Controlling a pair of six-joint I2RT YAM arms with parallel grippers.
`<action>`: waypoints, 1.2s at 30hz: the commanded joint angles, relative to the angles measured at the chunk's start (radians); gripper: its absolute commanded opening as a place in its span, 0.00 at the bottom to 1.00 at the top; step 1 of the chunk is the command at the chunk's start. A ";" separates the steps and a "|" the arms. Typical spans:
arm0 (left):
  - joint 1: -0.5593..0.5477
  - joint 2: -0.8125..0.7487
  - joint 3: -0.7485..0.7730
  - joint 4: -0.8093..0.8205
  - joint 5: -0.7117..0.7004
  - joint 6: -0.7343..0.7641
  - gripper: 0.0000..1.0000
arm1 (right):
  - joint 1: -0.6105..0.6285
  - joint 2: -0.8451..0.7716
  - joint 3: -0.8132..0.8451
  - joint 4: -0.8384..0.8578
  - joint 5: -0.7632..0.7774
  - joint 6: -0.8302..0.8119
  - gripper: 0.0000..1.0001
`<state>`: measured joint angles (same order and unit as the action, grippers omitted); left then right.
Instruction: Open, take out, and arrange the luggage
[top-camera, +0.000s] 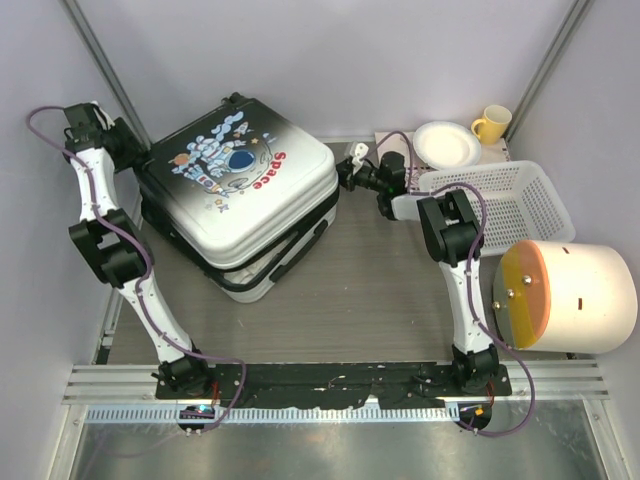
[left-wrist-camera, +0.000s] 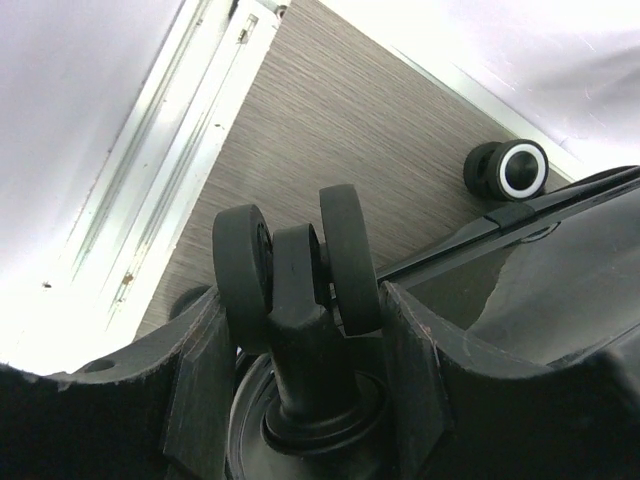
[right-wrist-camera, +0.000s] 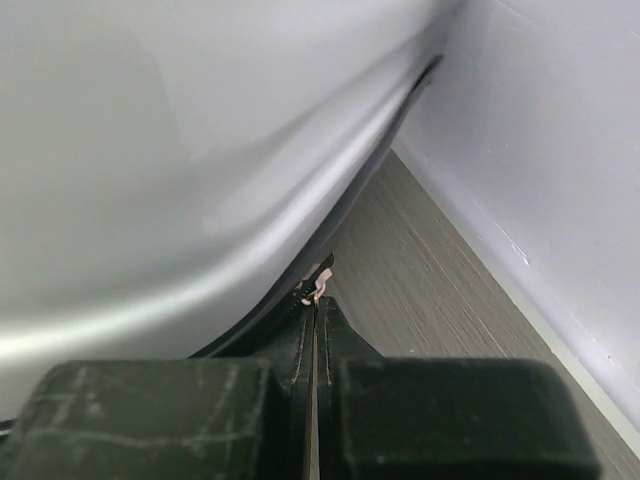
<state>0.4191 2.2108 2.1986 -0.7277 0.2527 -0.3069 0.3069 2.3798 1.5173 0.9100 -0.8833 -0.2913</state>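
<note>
The large hard-shell wheeled suitcase with the cartoon astronaut and red "Space" print (top-camera: 240, 200) is lying flat in the upper left of the overhead frame, both shells together, so the job appears barely begun: opening, emptying and arranging are all still to do. The left gripper (left-wrist-camera: 305, 310) is clasping a twin black caster wheel (left-wrist-camera: 345, 255) at the case's far left corner, while the right gripper (right-wrist-camera: 315, 310) is sitting with fingers pressed together at the case's right edge, a small pale tab (right-wrist-camera: 318, 280) at its tips; whether it is pinched cannot be told. At lower right, a white drum with a translucent orange lid (top-camera: 590, 295) is lying sideways, contents hidden. Above it, a white slatted plastic basket (top-camera: 545, 215) is showing nothing inside. Farthest back, a white bowl (top-camera: 447, 143) and a yellow mug (top-camera: 492, 124) are looking empty.
</note>
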 joint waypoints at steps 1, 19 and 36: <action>-0.057 0.009 -0.134 -0.016 0.095 0.153 0.00 | 0.017 0.045 0.098 0.179 0.176 0.151 0.01; 0.033 -0.279 -0.477 0.025 0.103 0.088 0.00 | -0.057 -0.443 -0.083 -0.728 0.527 0.254 0.71; 0.037 -0.686 -0.895 -0.039 -0.068 -0.119 0.00 | 0.201 -0.671 -0.352 -1.071 0.481 0.618 0.60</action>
<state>0.4744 1.6051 1.3880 -0.4934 0.1596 -0.4442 0.4614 1.6958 1.1362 -0.2085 -0.4324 0.2287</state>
